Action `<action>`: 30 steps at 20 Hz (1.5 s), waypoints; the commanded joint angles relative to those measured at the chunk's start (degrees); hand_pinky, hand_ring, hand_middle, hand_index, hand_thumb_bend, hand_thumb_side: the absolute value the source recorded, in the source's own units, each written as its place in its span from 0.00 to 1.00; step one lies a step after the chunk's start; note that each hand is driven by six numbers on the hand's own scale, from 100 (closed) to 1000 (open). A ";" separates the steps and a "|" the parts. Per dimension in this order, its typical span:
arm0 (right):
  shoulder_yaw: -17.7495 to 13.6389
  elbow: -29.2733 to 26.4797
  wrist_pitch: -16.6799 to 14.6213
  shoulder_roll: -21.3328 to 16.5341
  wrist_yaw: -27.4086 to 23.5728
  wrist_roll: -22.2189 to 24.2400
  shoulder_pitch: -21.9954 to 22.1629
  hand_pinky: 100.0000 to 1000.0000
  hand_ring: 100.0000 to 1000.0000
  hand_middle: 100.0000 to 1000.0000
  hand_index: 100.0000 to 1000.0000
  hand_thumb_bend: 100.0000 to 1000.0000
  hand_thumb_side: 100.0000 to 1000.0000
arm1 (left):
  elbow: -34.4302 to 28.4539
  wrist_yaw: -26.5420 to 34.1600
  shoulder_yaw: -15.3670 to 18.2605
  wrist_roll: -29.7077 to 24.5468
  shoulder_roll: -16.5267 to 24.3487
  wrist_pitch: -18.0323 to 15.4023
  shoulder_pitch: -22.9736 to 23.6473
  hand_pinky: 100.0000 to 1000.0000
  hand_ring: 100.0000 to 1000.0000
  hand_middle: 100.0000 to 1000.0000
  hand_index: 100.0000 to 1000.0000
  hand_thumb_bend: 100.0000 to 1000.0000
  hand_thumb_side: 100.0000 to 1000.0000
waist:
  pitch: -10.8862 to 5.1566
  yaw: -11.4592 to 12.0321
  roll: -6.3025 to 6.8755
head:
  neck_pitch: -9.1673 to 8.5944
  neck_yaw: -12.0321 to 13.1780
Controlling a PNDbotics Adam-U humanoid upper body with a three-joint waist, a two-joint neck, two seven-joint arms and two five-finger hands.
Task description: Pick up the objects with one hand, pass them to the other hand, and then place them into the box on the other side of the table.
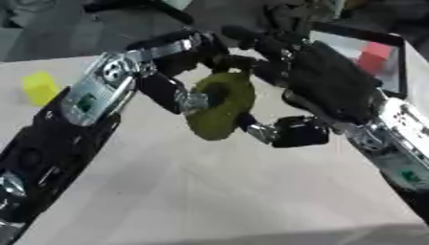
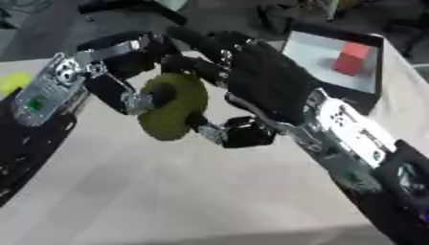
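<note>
Two robot hands meet at centre frame above the bench (image 1: 209,191): left robot hand (image 1: 180,93) and right robot hand (image 1: 322,83) both curl round an olive-green round object (held aloft). Upper right, the box (image 2: 368,93) holds a red block (image 2: 352,57).

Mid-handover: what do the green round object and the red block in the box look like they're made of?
Olive-green round object: apparently soft foam or plush, with a matte, lumpy, sagging outline. Red cube-shaped block: looks rigid, maybe painted wood or plastic, with flat faces and crisp edges; can't tell which.
</note>
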 commanded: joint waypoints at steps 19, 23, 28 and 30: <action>-0.71 -0.08 6.33 -0.88 0.10 -12.36 0.54 0.65 0.74 1.00 0.17 0.00 0.38 | -2.58 3.04 2.25 -6.58 0.19 -0.73 -1.78 0.46 0.32 0.30 0.48 0.00 0.18 | -0.69 -0.11 -0.26 | -0.12 -0.56; -0.74 -0.08 7.15 -0.81 -0.16 -14.95 0.54 0.63 0.73 1.00 0.16 0.00 0.35 | -2.34 2.93 2.30 -6.58 0.14 -0.45 -1.70 0.46 0.32 0.30 0.48 0.00 0.18 | -0.69 -0.19 -0.25 | -0.12 -0.62; -0.67 -0.08 7.52 -0.71 -0.68 -16.45 0.60 0.62 0.72 1.00 0.15 0.00 0.30 | -2.01 2.67 2.41 -6.58 0.08 -0.80 -1.63 0.47 0.34 0.32 0.50 0.00 0.16 | -0.70 -0.22 -0.26 | -0.12 -0.68; -0.63 -0.08 7.63 -0.68 -1.12 -16.58 0.58 0.62 0.71 1.00 0.14 0.00 0.29 | -1.77 2.48 2.28 -6.58 0.04 -0.99 -1.57 0.48 0.35 0.33 0.51 0.00 0.17 | -0.69 -0.23 -0.25 | -0.12 -0.73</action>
